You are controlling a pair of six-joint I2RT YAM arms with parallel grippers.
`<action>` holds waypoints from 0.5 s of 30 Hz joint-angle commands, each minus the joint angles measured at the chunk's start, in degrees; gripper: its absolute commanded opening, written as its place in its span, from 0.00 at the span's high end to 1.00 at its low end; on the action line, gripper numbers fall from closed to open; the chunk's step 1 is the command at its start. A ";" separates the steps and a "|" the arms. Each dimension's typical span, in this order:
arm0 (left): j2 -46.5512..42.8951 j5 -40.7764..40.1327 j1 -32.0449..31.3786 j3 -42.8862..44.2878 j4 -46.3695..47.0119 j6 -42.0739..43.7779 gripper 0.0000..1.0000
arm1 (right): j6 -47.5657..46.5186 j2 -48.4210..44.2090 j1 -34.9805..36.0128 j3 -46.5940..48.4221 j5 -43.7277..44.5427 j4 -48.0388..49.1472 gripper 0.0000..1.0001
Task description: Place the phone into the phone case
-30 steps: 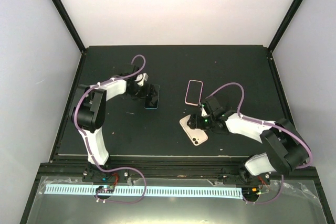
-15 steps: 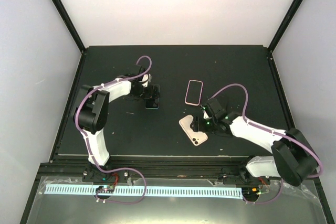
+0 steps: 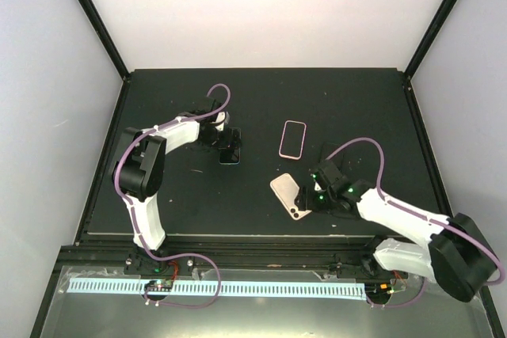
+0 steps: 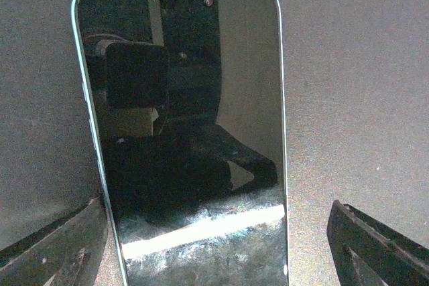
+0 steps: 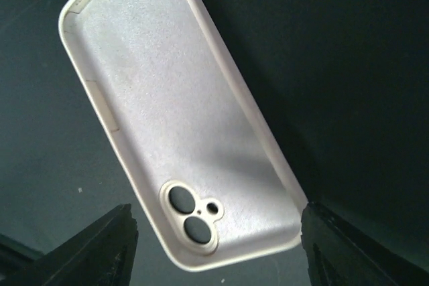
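Observation:
The phone (image 4: 184, 125) lies screen up on the black table, dark glass with a pale blue rim, also seen as phone (image 3: 230, 156) from above. My left gripper (image 4: 218, 252) is open and straddles its near end, one finger (image 4: 60, 249) on each side, with a gap on the right. The beige phone case (image 5: 181, 118) lies hollow side up, camera cutout nearest me. My right gripper (image 5: 216, 232) is open around that camera end. Its right finger (image 5: 362, 249) is close to the case's corner. From above, the case (image 3: 283, 191) sits just left of the right gripper (image 3: 305, 195).
A dark slab with a pink rim (image 3: 293, 140) lies flat between the two arms, further back than the case. The black table (image 3: 356, 100) is framed by black posts and white walls. The left gripper (image 3: 226, 145) sits over the phone at the left.
My right arm has drawn back toward the near edge, and its jaws have narrowed a little around the case. My left jaws have widened slightly over the phone.

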 commanded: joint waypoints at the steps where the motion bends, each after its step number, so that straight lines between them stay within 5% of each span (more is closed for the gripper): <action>1: 1.86 -2.05 -0.17 -0.29 -3.53 -0.37 0.08 | 5.85 -5.84 1.29 -2.32 0.00 -1.67 0.30; 15: 2.92 -2.30 -0.22 1.94 -3.60 -1.13 0.08 | 28.60 -21.93 1.71 -18.95 -0.91 19.16 0.26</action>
